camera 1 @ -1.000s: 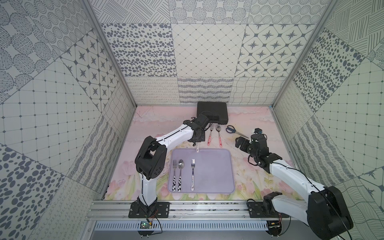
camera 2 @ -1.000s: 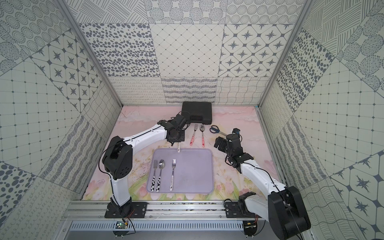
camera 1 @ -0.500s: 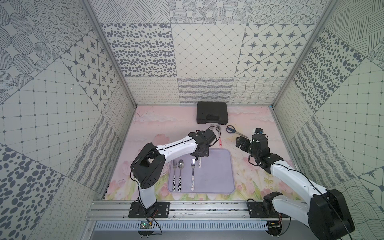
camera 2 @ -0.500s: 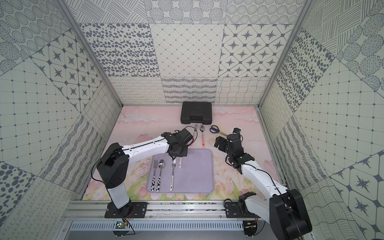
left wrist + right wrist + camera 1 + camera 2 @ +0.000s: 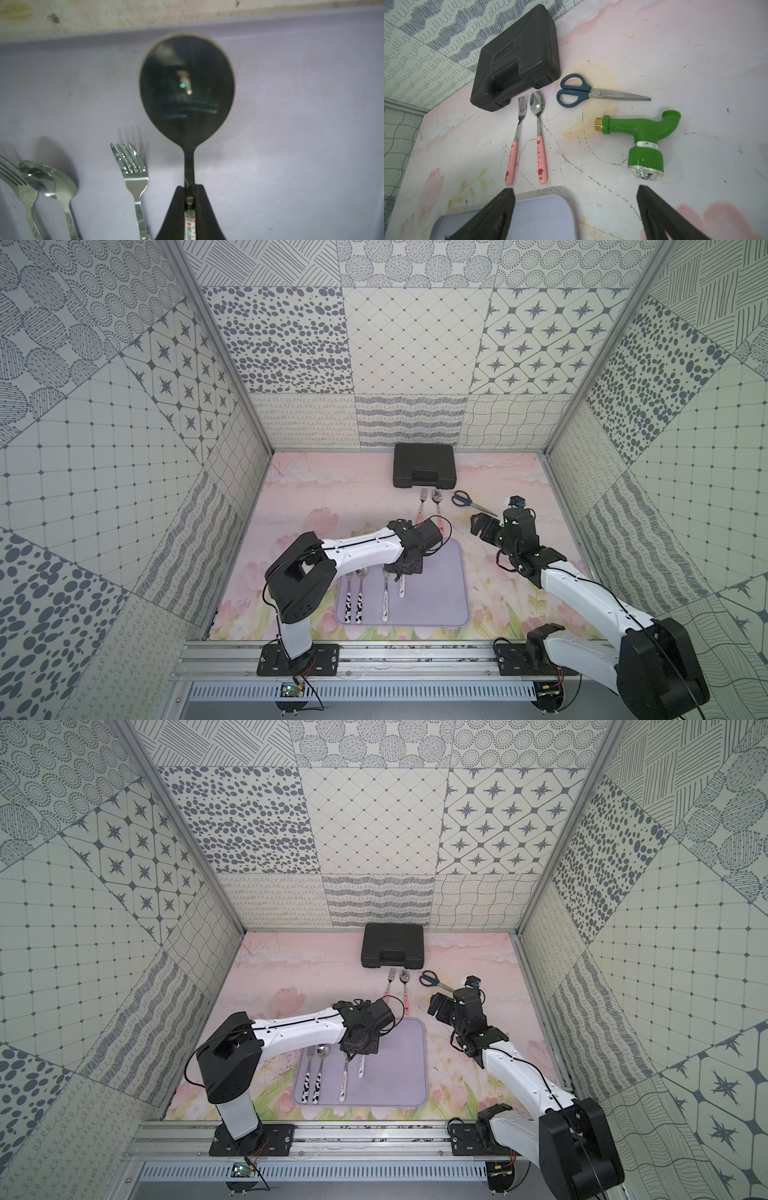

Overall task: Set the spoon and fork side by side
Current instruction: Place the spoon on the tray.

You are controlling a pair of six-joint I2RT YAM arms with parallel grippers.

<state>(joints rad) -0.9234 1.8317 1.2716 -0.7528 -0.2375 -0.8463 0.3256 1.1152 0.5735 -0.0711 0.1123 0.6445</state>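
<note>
The left tool (image 5: 189, 187) is clamped on the neck of the white-handled spoon (image 5: 187, 87), which it holds over the purple mat (image 5: 440, 593) with the bowl pointing toward the mat's far edge. I can't tell whether the spoon touches the mat. Just beside it, on the side nearer the left arm's base, the white-handled fork (image 5: 135, 176) lies flat on the mat, tines pointing the same way and the 2 handles roughly parallel. Further along that side of the mat lie a cow-patterned fork (image 5: 349, 605) and a cow-patterned spoon (image 5: 360, 601), close together.

The right tool (image 5: 574, 191) hangs with its jaws wide apart and nothing between them, above the worktop (image 5: 675, 52) near the mat's far right corner. Beyond it a pink fork (image 5: 513, 149) and a pink spoon (image 5: 538, 135) lie side by side below a black case (image 5: 519, 56), with scissors (image 5: 591, 91) and a green nozzle (image 5: 639, 133) off to their right.
</note>
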